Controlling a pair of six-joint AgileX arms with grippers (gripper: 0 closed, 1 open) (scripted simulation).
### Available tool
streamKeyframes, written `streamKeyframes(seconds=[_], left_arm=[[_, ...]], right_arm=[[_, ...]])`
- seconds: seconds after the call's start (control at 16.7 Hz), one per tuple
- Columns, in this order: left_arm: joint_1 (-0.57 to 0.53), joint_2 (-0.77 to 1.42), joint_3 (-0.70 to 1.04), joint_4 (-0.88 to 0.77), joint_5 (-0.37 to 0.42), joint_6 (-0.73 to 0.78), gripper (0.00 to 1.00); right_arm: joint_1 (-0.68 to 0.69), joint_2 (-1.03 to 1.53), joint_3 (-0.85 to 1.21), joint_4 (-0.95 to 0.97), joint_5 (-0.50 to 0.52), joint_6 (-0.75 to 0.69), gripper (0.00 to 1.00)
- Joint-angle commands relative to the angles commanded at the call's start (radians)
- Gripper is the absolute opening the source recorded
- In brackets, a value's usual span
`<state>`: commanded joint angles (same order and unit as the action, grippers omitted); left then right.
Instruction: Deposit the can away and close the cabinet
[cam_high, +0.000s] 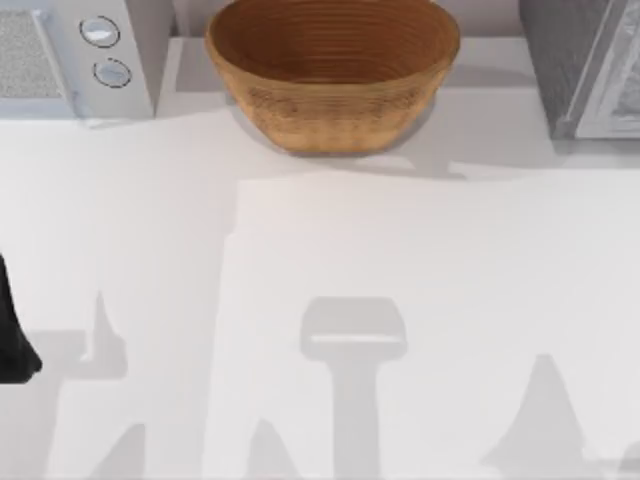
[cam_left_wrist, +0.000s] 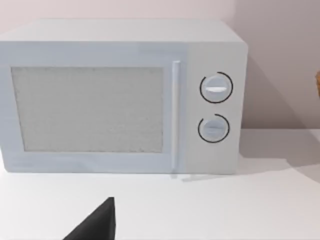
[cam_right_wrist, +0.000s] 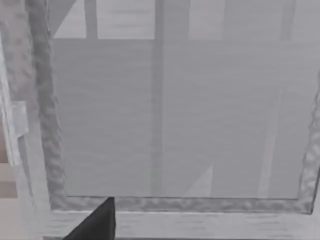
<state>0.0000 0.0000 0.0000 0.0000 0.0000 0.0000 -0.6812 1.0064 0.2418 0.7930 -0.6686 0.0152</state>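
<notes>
Top view: the woven bowl (cam_high: 333, 70) stands at the table's (cam_high: 330, 300) far edge between the microwave (cam_high: 80, 55) at left and the grey cabinet (cam_high: 585, 65) at right. Left arm (cam_high: 12, 340) sits at the left edge. Right wrist view faces the cabinet's glazed front (cam_right_wrist: 175, 115) closely.

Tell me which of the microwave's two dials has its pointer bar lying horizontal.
The upper dial: its bar lies level. The lower dial on the microwave shows no distinct bar.

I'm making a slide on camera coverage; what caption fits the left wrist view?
Left wrist camera facing a closed white microwave with two round dials on a white table.
</notes>
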Motion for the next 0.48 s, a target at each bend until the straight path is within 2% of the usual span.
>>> streamKeyframes(seconds=[0.24,0.48], left_arm=[[0.0,0.0,0.0,0.0,0.0,0.0,1.0],[0.0,0.0,0.0,0.0,0.0,0.0,1.0]], right_arm=[[-0.2,0.319,0.072,0.235,-0.196,0.005,1.0],[-0.321,0.511,0.117,0.38,-0.32,0.007,1.0]])
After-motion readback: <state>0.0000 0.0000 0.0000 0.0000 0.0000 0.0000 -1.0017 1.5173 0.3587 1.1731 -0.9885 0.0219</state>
